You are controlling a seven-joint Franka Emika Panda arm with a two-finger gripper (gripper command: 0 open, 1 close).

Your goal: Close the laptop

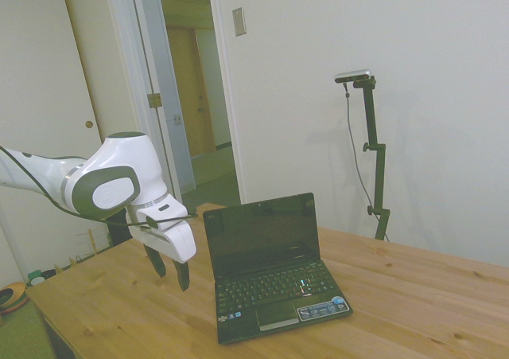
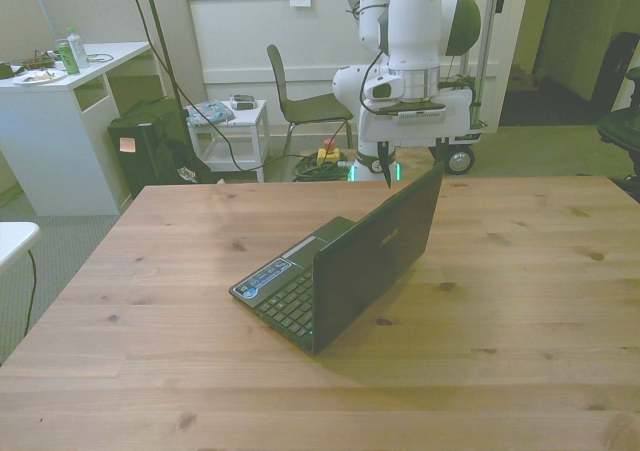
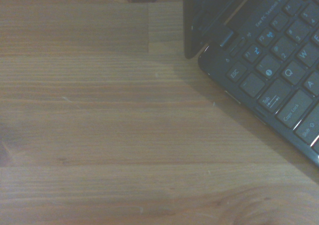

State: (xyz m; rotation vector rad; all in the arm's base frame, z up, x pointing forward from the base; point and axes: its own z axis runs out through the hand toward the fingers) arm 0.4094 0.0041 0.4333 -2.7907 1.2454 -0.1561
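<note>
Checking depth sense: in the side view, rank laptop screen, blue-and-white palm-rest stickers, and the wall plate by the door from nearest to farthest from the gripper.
1. Laptop screen: just beside the gripper, toward the table's middle.
2. Blue-and-white stickers: on the palm rest, at the laptop's far front corner.
3. Wall plate: high on the wall by the door, well off the table.

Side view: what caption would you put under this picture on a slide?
White robot arm's gripper hangs just above the wooden table, beside an open black laptop.
</note>
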